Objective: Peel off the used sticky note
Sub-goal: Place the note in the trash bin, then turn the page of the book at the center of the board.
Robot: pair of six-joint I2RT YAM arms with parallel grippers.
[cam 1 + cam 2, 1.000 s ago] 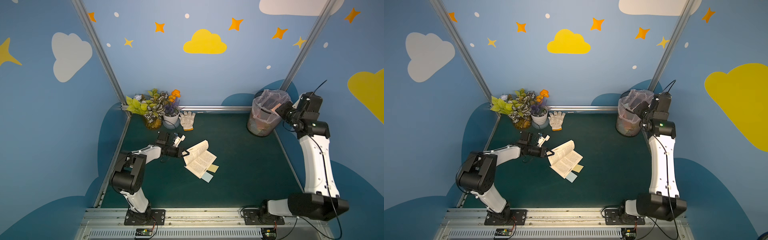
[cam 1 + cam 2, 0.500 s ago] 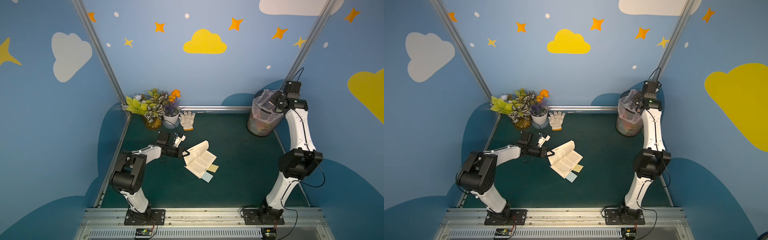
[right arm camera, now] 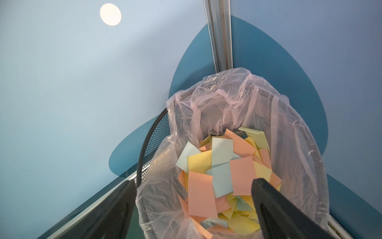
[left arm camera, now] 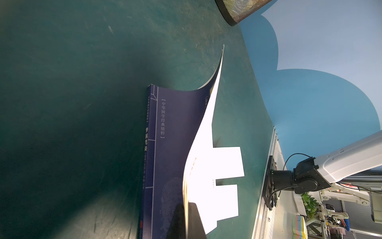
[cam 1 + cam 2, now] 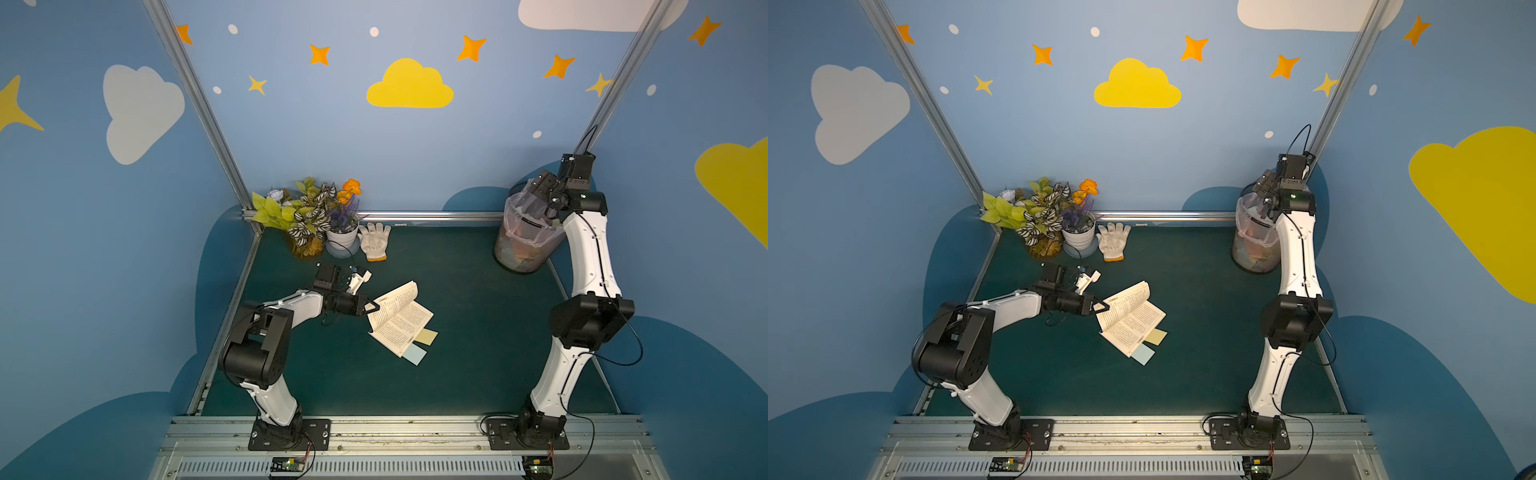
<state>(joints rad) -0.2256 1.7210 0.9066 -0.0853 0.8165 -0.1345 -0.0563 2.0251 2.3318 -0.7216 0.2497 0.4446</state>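
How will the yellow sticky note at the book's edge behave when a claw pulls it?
Probably floppy: the yellow sticky note is a thin sheet. The book might lift with it, though the left claw pinches its edge.

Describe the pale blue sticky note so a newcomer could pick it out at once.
Start at the green table; near its middle lies an open book. Two notes stick out from its flat page: the pale blue sticky note is the one nearer the arm bases, beside a yellow note.
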